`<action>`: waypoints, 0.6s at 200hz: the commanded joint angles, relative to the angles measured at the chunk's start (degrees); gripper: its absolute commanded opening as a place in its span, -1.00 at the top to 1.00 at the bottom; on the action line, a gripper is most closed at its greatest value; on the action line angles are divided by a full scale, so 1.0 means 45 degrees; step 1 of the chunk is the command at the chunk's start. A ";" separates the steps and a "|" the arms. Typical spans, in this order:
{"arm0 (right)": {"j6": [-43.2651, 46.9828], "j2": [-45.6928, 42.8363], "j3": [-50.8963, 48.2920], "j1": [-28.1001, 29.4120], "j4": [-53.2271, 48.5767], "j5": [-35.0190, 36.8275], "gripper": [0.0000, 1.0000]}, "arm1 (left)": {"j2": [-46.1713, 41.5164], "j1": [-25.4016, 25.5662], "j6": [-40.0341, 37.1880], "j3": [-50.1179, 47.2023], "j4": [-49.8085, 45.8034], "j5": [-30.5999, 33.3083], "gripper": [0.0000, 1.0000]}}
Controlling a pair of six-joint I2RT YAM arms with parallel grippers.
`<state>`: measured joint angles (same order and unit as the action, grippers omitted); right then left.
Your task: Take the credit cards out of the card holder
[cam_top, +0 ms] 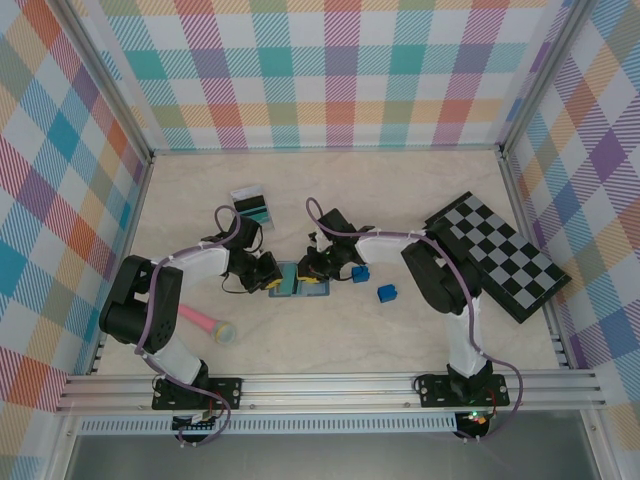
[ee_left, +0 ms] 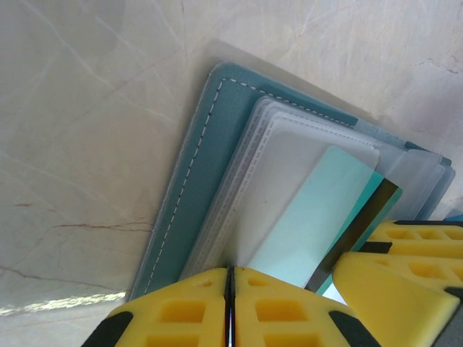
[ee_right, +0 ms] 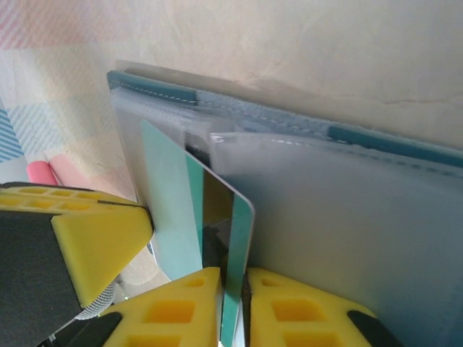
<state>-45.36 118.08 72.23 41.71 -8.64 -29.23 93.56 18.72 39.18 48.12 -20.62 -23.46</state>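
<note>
Yellow left fingers (ee_left: pixel 230 278) are pressed tight together at the near edge of the flat slate-blue folding card holder (ee_left: pixel 189 181). They look to be pinching its clear plastic pockets (ee_left: pixel 289 155). The holder lies open on the pale stone-look counter (ee_left: pixel 87 108), reaching away from those fingers.

Just right of them, a thin teal-green credit card (ee_left: pixel 311 224) with a dark stripe sticks partway out of a clear pocket. The yellow right fingers (ee_right: pixel 233 282) are closing on that card's edge, and its rounded corner rises from between them. The two sets of fingers are about a card's width apart. A small bright blue cube (cam_top: pixel 360 272) sits just right of the right fingers.

I think the card is only partly free. If the right fingers pull too fast, the thin card could slip out of the pinch, or bend. If the left fingers lose the slippery pocket, the whole holder could come along with the card. The fingers are so close that they could also bump each other.
</note>
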 commanded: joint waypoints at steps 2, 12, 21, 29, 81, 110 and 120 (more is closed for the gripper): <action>-0.0078 -0.0008 -0.0055 -0.0031 0.0200 0.0550 0.79 | 0.0413 0.0078 0.0024 -0.0302 -0.0457 0.0774 0.79; 0.0049 -0.0234 -0.0147 -0.0032 -0.0013 0.0889 0.86 | 0.0348 0.0078 0.0021 -0.0302 -0.0509 0.0778 0.76; 0.0162 -0.0454 -0.0270 -0.0030 -0.0228 0.1196 0.89 | 0.0275 0.0078 0.0024 -0.0293 -0.0550 0.0798 0.73; 0.0278 -0.0668 -0.0354 -0.0039 -0.0411 0.1421 0.92 | 0.0199 0.0078 0.0018 -0.0271 -0.0544 0.0821 0.68; 0.0664 -0.2099 -0.1416 -0.0186 -0.1001 0.1970 0.99 | -0.0430 0.0078 -0.0153 0.0185 -0.0803 0.0477 0.43; 0.0823 -0.3130 -0.2149 -0.0315 -0.0226 0.1423 1.00 | -0.1308 0.0059 -0.0186 0.0566 -0.1034 0.0180 0.21; 0.0843 -0.3550 -0.2394 -0.0380 0.0209 0.1215 1.00 | -0.1671 0.0005 -0.0144 0.0671 -0.1148 0.0059 0.10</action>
<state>-43.27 106.65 63.92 40.66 -10.09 -22.57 90.54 18.72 38.92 48.69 -22.50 -22.98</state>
